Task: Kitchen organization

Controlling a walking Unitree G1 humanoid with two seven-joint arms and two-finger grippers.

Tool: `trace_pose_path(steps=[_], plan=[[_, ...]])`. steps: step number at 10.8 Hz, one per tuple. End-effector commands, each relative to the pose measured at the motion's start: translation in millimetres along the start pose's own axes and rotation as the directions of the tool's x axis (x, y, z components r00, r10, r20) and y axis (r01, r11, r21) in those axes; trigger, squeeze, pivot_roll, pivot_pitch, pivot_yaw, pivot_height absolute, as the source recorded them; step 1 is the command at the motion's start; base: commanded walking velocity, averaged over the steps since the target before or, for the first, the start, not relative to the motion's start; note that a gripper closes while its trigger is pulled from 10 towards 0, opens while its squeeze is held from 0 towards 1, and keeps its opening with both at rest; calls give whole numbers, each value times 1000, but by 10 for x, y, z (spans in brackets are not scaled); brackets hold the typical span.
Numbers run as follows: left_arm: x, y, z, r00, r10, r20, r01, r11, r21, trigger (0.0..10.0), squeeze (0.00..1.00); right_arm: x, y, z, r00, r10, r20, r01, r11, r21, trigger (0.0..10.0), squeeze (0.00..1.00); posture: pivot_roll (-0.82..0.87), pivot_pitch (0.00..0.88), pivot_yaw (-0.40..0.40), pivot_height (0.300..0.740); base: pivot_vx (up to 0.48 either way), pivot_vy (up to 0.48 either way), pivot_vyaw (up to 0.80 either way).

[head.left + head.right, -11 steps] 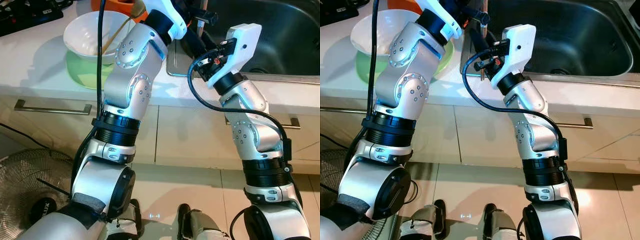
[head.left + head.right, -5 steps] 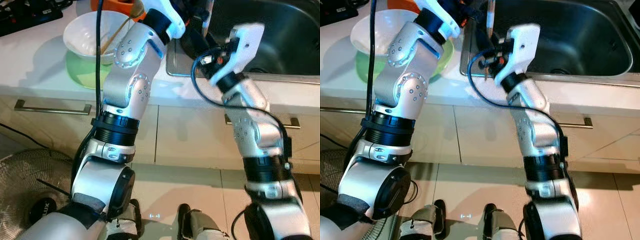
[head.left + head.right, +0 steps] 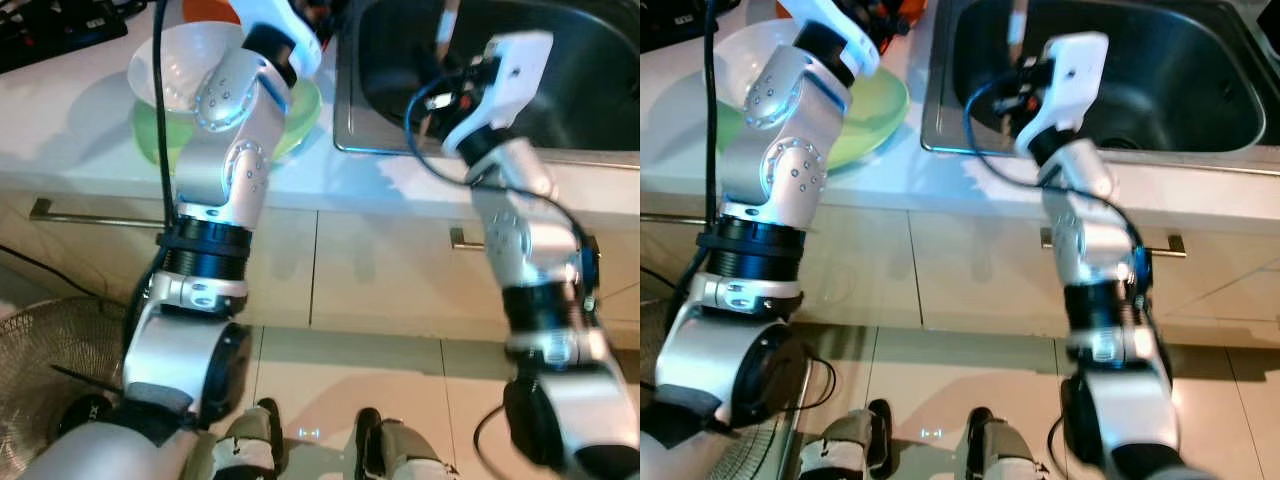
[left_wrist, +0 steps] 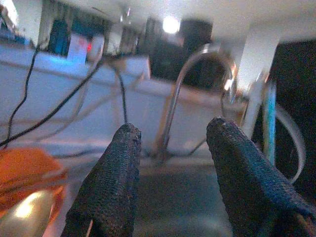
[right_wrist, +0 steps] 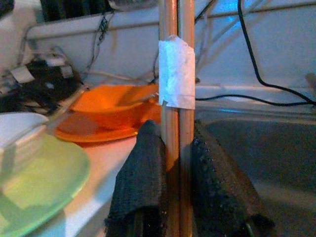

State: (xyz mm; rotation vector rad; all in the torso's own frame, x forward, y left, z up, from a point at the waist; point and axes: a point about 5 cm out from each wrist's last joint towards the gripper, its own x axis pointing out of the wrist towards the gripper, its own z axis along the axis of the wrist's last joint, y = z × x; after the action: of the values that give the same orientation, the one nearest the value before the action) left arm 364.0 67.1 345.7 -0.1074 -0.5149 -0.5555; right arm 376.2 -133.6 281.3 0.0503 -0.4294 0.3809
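My right gripper [image 5: 173, 165] is shut on a pair of wooden chopsticks [image 5: 173, 59] bound by a white paper band. It holds them upright above the left part of the steel sink [image 3: 1170, 90], where the chopsticks [image 3: 1017, 22] stand near the top edge. My left gripper [image 4: 173, 148] is open with nothing between its fingers, raised over the counter near the sink's left rim and facing the faucet [image 4: 195, 69]. A white bowl [image 3: 180, 65] sits on a green plate [image 3: 875, 105], with an orange bowl [image 5: 113, 106] on an orange plate behind them.
The white counter [image 3: 80, 130] runs left of the sink. Below it are cabinet fronts with metal handles [image 3: 95, 215]. A floor fan [image 3: 45, 345] stands at lower left on the tiled floor. Black cables lie along the wall behind the counter.
My right gripper has moved right over the sink with the chopsticks. My left arm has swung left and back, uncovering the green plate.
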Motion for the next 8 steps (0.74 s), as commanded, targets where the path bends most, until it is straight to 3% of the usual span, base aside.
trace_pose_path(steps=[1,2,4,8], plan=[[-58,-82,-159,996,-9,-85,14,999,51,10000,0,8,-85,34,1000,-29,10,29,999,-37,10000,0,145,231,-30,740,0,0,0],[-416,-236,-425,986,-47,-162,56,997,54,10000,0,81,-151,82,999,-31,17,31,998,-62,10000,0,146,235,-30,740,0,0,0],[-661,-346,-672,958,-78,-278,112,988,108,10000,0,204,-283,80,997,-79,-8,78,992,-100,10000,0,154,241,-35,740,0,0,0],[-794,-437,-737,941,-33,-337,74,991,109,10000,0,295,-345,-109,982,-145,-124,129,983,-129,10000,0,176,257,-53,740,0,0,0]])
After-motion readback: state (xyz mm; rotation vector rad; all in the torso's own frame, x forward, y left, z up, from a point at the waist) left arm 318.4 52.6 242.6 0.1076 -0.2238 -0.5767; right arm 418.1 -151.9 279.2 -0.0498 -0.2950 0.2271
